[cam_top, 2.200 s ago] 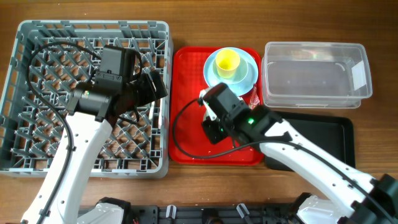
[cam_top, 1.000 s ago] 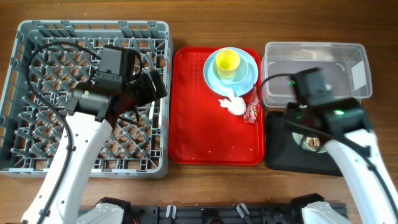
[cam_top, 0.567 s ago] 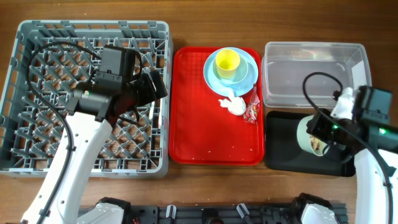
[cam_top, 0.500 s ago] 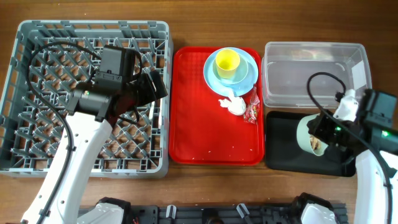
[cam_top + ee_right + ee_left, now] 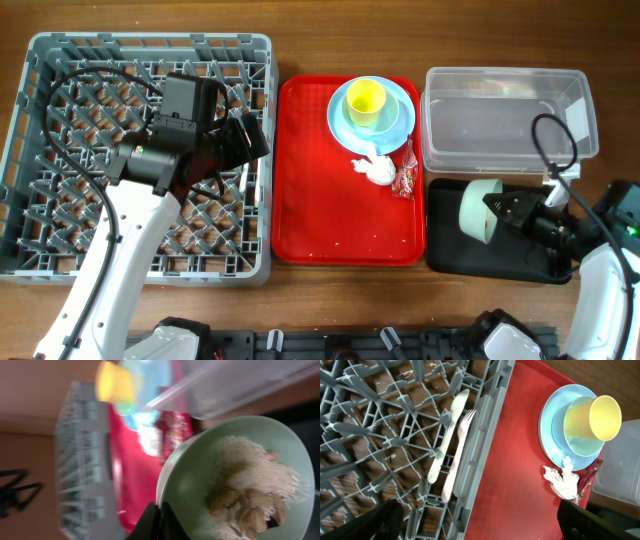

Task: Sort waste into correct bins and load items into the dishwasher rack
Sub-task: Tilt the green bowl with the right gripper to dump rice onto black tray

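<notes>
My right gripper point(image 5: 503, 213) is shut on the rim of the mint-green bowl point(image 5: 476, 210), which is tipped on its side over the black tray point(image 5: 452, 256). In the right wrist view the gripper point(image 5: 159, 512) pinches the bowl point(image 5: 200, 475), and pale rice-like crumbs point(image 5: 250, 490) still lie inside it. My left gripper point(image 5: 250, 140) is open and empty above the grey rack's point(image 5: 40, 250) right edge. In the left wrist view the white spoon point(image 5: 447, 435) and fork point(image 5: 461, 452) lie in the rack point(image 5: 485, 425). The napkin point(image 5: 375, 168) and the wrapper point(image 5: 407, 178) lie on the red tray.
The red serving tray point(image 5: 330, 210) holds a pale blue plate point(image 5: 400, 120) with the yellow cup point(image 5: 366, 98) on it. The clear tub point(image 5: 500, 120) stands behind the black tray. My left arm lies across the rack.
My right arm has carried the green bowl from the red tray to the black tray and turned it onto its side. The left arm has not moved.
</notes>
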`<control>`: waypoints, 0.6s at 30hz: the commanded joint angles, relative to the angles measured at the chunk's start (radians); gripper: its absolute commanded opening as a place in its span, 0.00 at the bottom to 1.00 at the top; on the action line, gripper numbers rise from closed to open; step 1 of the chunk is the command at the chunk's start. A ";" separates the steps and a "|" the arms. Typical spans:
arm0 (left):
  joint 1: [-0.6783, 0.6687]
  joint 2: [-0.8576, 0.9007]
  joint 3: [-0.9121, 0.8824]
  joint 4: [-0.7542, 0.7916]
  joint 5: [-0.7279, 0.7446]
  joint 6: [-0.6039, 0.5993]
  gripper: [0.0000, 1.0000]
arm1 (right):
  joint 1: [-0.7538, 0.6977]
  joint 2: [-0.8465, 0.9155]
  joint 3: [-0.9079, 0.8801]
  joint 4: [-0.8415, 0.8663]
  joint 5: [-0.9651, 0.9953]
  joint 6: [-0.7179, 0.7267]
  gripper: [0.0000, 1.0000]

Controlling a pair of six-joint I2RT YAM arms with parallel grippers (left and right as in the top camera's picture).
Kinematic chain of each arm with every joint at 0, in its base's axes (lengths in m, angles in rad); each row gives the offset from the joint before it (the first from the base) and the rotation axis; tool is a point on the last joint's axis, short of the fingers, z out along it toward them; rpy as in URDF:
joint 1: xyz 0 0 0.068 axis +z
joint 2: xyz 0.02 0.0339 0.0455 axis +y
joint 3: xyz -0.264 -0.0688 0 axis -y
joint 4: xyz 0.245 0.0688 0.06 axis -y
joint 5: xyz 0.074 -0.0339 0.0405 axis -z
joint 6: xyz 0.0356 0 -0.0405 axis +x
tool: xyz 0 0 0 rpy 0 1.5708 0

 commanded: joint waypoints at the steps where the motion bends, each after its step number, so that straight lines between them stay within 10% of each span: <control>1: 0.005 -0.007 0.006 0.002 0.011 -0.013 1.00 | -0.035 0.042 -0.001 -0.016 -0.194 -0.129 0.04; 18: 0.005 -0.007 0.006 0.002 0.011 -0.013 1.00 | -0.154 0.150 -0.001 -0.101 -0.323 -0.225 0.04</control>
